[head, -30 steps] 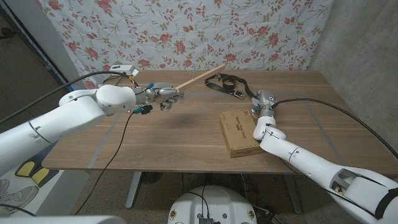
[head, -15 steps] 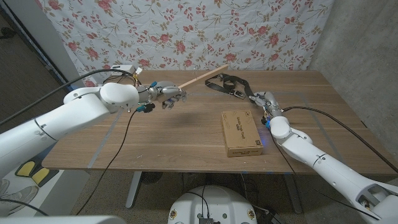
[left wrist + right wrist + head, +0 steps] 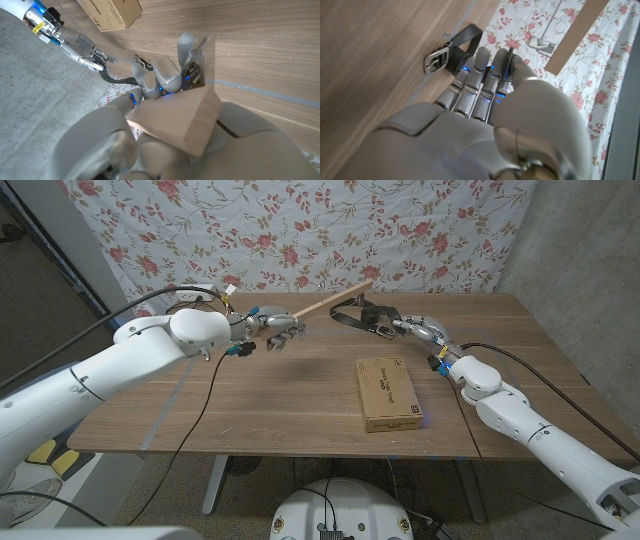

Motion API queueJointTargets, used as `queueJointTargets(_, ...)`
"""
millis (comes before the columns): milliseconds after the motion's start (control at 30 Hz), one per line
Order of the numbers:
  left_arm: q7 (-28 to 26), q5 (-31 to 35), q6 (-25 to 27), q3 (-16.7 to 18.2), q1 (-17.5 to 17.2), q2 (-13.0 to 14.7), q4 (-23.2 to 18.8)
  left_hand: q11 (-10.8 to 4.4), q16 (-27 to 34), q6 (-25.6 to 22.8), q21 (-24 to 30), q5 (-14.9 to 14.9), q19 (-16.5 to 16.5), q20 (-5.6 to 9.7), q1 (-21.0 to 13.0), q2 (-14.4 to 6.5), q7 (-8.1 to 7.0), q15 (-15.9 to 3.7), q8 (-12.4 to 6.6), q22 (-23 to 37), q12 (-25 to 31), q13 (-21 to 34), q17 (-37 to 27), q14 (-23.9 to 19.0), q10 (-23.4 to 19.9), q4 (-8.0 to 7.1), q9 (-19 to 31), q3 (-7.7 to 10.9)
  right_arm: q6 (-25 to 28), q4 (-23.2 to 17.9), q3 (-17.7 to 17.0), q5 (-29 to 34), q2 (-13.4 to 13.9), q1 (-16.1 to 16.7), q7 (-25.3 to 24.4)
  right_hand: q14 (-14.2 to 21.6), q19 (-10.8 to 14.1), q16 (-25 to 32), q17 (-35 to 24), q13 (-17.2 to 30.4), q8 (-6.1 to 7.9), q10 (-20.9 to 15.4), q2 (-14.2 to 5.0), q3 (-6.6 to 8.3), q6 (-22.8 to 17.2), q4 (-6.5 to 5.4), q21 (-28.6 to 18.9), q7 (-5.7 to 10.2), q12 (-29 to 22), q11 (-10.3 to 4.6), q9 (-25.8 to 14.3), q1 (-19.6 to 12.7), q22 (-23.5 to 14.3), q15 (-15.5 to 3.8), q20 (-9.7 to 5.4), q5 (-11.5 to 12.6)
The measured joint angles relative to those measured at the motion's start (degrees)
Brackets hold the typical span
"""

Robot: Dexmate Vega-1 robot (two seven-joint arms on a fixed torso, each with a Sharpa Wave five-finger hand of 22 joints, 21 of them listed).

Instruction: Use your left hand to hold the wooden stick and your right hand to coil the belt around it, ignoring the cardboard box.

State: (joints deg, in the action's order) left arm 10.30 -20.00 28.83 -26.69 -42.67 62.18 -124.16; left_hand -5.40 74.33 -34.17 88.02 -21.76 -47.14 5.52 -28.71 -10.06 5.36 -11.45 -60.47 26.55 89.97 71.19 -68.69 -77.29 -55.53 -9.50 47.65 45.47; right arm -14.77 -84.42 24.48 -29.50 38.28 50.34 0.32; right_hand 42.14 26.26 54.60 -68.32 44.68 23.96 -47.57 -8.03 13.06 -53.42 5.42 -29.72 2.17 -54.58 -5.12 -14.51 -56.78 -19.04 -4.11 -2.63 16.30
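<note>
My left hand [image 3: 272,328] grips the near end of the wooden stick [image 3: 330,301], which slants up and over the table towards the back wall. Its cut end [image 3: 182,119] shows among the curled fingers in the left wrist view. The black belt [image 3: 358,310] lies bunched at the table's back, just below the stick's far end. My right hand [image 3: 416,328] holds the belt by its strap, with fingers stretched out side by side. The metal buckle [image 3: 437,60] and the rest of the strap [image 3: 466,38] lie just beyond the fingertips [image 3: 479,56].
The cardboard box [image 3: 389,393] lies flat on the wooden table [image 3: 250,400], near my right forearm. A flowered cloth [image 3: 300,230] hangs behind the table's far edge. The box [image 3: 111,12] and my right hand [image 3: 82,49] also show in the left wrist view.
My right hand has risen from the table with the belt's strap. My left hand has shifted slightly, and the stick's far end stands a little higher.
</note>
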Motion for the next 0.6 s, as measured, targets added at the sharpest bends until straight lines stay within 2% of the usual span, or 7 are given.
queueJointTargets(33,0.1,0.2,0.0,-0.6,0.8,-0.7,0.4,0.00,0.0,0.0,0.0,0.0,0.0,0.00,0.0,0.0,0.01,-0.02,0.00,0.0,0.0,0.0,0.0,0.0,0.0,0.00,0.0,0.00,-2.4,-0.3,-0.3,-1.6,0.0,0.3,3.9,0.0,0.0,0.0,-0.1,-0.2,0.00,0.0,0.00,0.00,0.0,0.00,-0.3,0.00,0.0,0.00,0.0,0.0,0.0,0.00,0.00,0.0)
queueJointTargets(167,0.7,0.8,0.0,-1.5,1.8,-1.5,0.9,0.01,0.0,0.1,0.4,0.0,0.0,-0.01,0.5,0.2,0.10,-0.20,-0.01,0.0,0.0,0.0,-0.2,-0.2,0.0,-0.06,-0.1,0.06,-5.0,-1.2,-1.4,-2.8,-0.1,1.3,6.2,0.0,0.0,0.0,-0.5,-0.6,0.00,0.0,0.01,0.00,0.0,0.00,-0.6,0.00,0.0,0.00,0.0,0.0,0.0,0.00,0.00,0.0)
queueJointTargets(367,1.6,1.4,0.0,-2.4,2.8,-2.3,1.3,0.01,0.0,0.1,0.4,0.0,0.0,-0.01,0.5,0.2,0.10,-0.20,-0.40,0.0,0.0,0.0,-0.2,-0.2,0.0,0.15,-0.1,0.29,-7.0,-2.1,-2.7,-3.4,-1.1,2.2,6.7,0.8,0.0,0.6,-1.2,-0.9,0.00,-0.3,0.01,0.00,0.0,0.00,-1.4,-0.02,0.0,0.33,0.0,0.0,-0.3,-0.35,0.00,-0.1)
queueJointTargets(600,2.8,1.7,0.0,-3.2,3.5,-2.8,1.5,-0.02,0.0,0.1,0.4,0.0,0.2,0.00,0.5,0.2,0.09,-0.12,-0.41,-0.1,0.0,0.0,-0.4,-0.3,0.0,0.15,-0.3,0.29,-7.8,-3.0,-3.4,-2.5,-2.8,2.2,3.7,1.5,0.5,1.6,-1.2,-1.4,0.00,-1.2,0.10,0.33,0.0,0.02,-2.4,-0.03,0.0,0.72,0.0,-0.1,-0.3,-0.42,0.52,-0.2)
